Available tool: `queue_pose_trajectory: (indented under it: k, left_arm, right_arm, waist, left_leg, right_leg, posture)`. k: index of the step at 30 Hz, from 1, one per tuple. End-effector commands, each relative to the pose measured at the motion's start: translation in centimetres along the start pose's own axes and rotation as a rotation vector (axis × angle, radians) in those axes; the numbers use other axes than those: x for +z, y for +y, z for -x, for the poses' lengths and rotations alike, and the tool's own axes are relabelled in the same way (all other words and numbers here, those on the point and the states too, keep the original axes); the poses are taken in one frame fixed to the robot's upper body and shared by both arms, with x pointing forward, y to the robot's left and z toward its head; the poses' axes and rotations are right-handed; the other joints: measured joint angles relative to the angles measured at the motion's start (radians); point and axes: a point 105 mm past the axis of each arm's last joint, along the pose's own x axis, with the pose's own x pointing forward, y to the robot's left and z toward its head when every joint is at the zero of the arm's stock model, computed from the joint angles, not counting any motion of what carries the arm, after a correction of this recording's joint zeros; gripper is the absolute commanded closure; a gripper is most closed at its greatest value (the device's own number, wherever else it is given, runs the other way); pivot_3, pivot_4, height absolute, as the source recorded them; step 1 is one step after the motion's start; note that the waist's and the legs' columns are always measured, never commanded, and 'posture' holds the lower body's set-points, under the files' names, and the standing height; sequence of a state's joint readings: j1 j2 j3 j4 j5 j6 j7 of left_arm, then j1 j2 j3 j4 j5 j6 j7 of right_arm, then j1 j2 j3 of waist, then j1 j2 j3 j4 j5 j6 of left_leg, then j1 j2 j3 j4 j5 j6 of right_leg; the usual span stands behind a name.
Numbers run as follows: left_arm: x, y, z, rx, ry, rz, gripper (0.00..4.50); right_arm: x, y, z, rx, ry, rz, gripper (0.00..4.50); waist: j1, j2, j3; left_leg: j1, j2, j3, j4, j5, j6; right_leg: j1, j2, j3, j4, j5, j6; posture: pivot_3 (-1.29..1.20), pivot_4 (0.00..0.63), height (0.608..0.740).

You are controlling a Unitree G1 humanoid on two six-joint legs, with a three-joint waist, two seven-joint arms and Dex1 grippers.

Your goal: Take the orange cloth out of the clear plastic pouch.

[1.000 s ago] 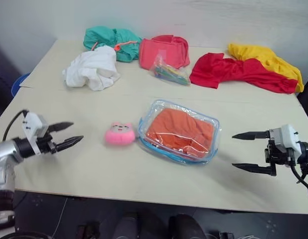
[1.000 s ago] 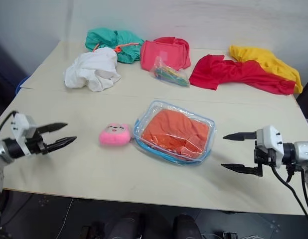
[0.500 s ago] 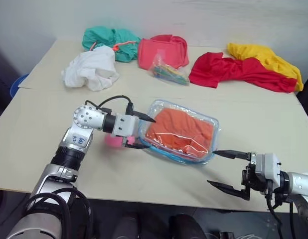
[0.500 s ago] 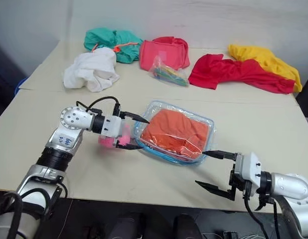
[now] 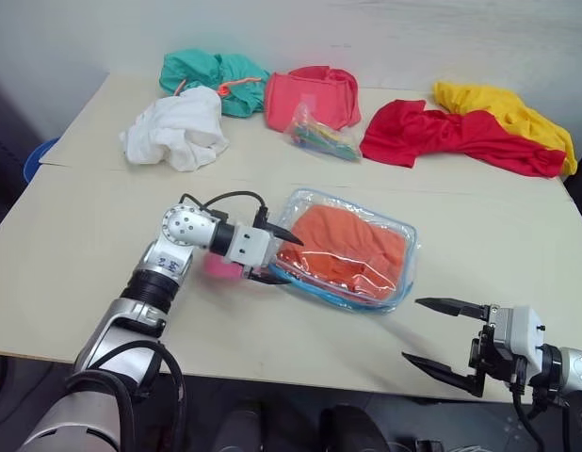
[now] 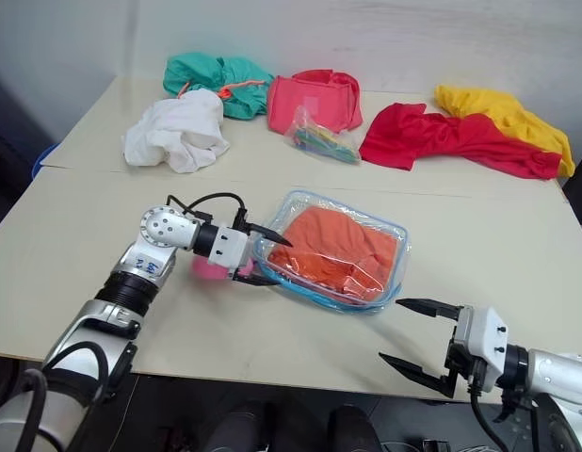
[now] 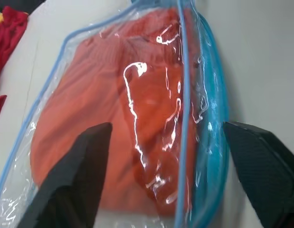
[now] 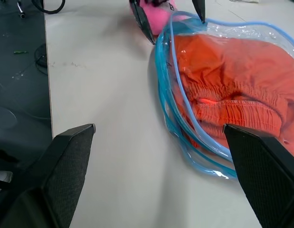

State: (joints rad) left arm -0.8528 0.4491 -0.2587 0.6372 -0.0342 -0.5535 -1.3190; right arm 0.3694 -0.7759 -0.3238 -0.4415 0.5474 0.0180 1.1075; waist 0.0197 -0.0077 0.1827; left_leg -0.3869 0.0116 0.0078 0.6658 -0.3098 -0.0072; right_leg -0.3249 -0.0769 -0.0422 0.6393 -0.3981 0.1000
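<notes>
Since a second ago, left tool [image 5: 278,255] has swung across to the clear plastic pouch [image 5: 395,287], fingers spread over its 9 o'clock end, gripping nothing. Its arm lies bent and low on the desk [image 5: 74,235]. Orange cloth [image 5: 343,247] sits inside the pouch, mid-desk. Right tool [image 5: 444,337] hangs open at 5 o'clock, by the near edge, with bare desk between.

White [image 5: 174,129], teal [image 5: 211,73], coral-pink [image 5: 311,95], red [image 5: 442,134] and yellow cloths [image 5: 503,115] are spread along the desk [image 5: 74,226] well beyond the hands.
</notes>
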Motion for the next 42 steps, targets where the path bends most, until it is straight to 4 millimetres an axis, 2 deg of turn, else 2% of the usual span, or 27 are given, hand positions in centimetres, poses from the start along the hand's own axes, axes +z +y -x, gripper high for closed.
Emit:
queue_pose_trajectory:
  k: [1, 6, 9, 10, 14, 17, 20, 27, 30, 34, 42]
  left_arm:
    - [0.5, 0.6, 0.6, -0.001, 0.004, -0.031, 1.83]
    - [0.1, 0.2, 1.0, -0.026, 0.025, -0.034, 3.45]
    - [0.7, 0.6, 0.9, 0.009, -0.023, -0.009, 4.42]
    - [0.9, 0.7, 0.9, 0.008, -0.028, -0.013, 4.47]
    - [1.4, 0.5, 1.3, -0.003, -0.075, 0.023, 4.47]
    - [1.7, 0.5, 1.9, -0.006, -0.038, -0.052, 3.88]
    - [1.5, -0.6, 1.6, -0.039, -0.009, -0.142, 2.99]
    - [0.1, -0.9, 0.5, 0.006, 0.064, -0.187, 2.99]
    - [-0.3, -1.2, 0.3, -0.008, 0.093, -0.201, 2.99]
    - [-0.4, -1.3, 0.3, -0.025, 0.093, -0.207, 2.99]
    - [0.2, -2.1, 0.7, -0.086, 0.052, -0.176, 2.99]
  right_arm:
    - [0.6, 0.1, 0.2, -0.01, -0.012, 0.045, 0.0]
    - [0.5, -0.1, 0.0, -0.005, -0.011, 0.055, 0.0]
    - [0.5, -0.1, -0.1, -0.002, -0.011, 0.054, 0.0]
    - [0.5, -0.2, -0.1, -0.001, -0.011, 0.053, 0.0]
    - [0.4, -0.3, -0.1, 0.001, -0.01, 0.052, 0.0]
    - [0.3, -0.2, 0.1, -0.003, -0.008, 0.045, 0.0]
    - [0.3, 0.0, 0.1, -0.002, -0.01, 0.044, 0.0]
    - [1.0, 0.6, -0.8, 0.003, -0.05, 0.042, 0.0]
    - [1.6, 0.4, -1.3, -0.041, -0.122, 0.008, 0.0]
    - [2.2, -0.4, -1.7, -0.12, -0.208, -0.051, 0.0]
    - [2.2, -0.7, -1.9, -0.151, -0.227, -0.084, 0.0]
  waist:
    - [0.001, 0.0, 0.0]
    - [0.001, 0.0, 0.0]
    - [0.003, 0.0, 0.0]
    - [0.003, 0.0, 0.0]
    - [0.003, 0.0, 0.0]
    - [0.002, 0.0, 0.0]
    - [0.002, 0.0, 0.0]
    - [0.004, 0.0, 0.0]
    - [0.004, 0.0, 0.0]
    - [0.002, 0.0, 0.0]
    - [0.002, 0.0, 0.0]
  left_leg:
    - [0.0, 0.0, 0.0, 0.0, 0.0, 0.0]
    - [0.0, 0.0, 0.0, 0.0, 0.0, 0.0]
    - [0.0, 0.0, 0.0, 0.0, 0.0, 0.0]
    - [0.0, 0.0, 0.0, 0.0, 0.0, 0.0]
    - [0.0, 0.0, 0.0, 0.001, 0.0, 0.0]
    - [0.0, 0.0, 0.0, 0.001, 0.0, 0.0]
    - [0.0, 0.0, 0.0, 0.0, 0.0, 0.0]
    - [0.0, 0.0, -0.001, 0.001, 0.0, 0.0]
    - [0.0, 0.0, 0.0, 0.001, 0.0, 0.0]
    - [0.0, 0.0, 0.0, 0.001, 0.0, 0.0]
    - [0.0, 0.0, 0.0, 0.001, 0.0, 0.0]
  right_leg:
    - [0.0, 0.0, 0.0, 0.0, 0.0, 0.0]
    - [0.0, 0.0, -0.001, 0.0, 0.0, 0.0]
    - [0.0, 0.0, -0.001, 0.0, 0.0, 0.0]
    - [0.0, 0.0, -0.001, 0.0, 0.0, 0.0]
    - [0.0, 0.0, -0.001, 0.0, 0.0, 0.0]
    - [0.0, 0.0, -0.001, 0.0, 0.0, 0.0]
    - [0.0, 0.0, -0.001, 0.0, 0.0, 0.0]
    - [0.0, 0.0, -0.001, 0.001, 0.0, 0.0]
    - [0.001, 0.0, -0.001, 0.001, 0.0, 0.0]
    - [0.0, 0.0, -0.001, 0.002, 0.0, 0.0]
    - [0.0, 0.0, -0.001, 0.003, 0.0, 0.0]
  posture:
    - [0.0, 0.15, 0.74]
    - [0.0, 0.15, 0.74]
    - [0.0, 0.15, 0.74]
    - [0.0, 0.15, 0.74]
    - [0.0, 0.15, 0.74]
    - [0.0, 0.15, 0.74]
    - [0.0, 0.15, 0.74]
    - [0.0, 0.15, 0.74]
    - [0.0, 0.15, 0.74]
    - [0.0, 0.15, 0.74]
    - [0.0, 0.15, 0.74]
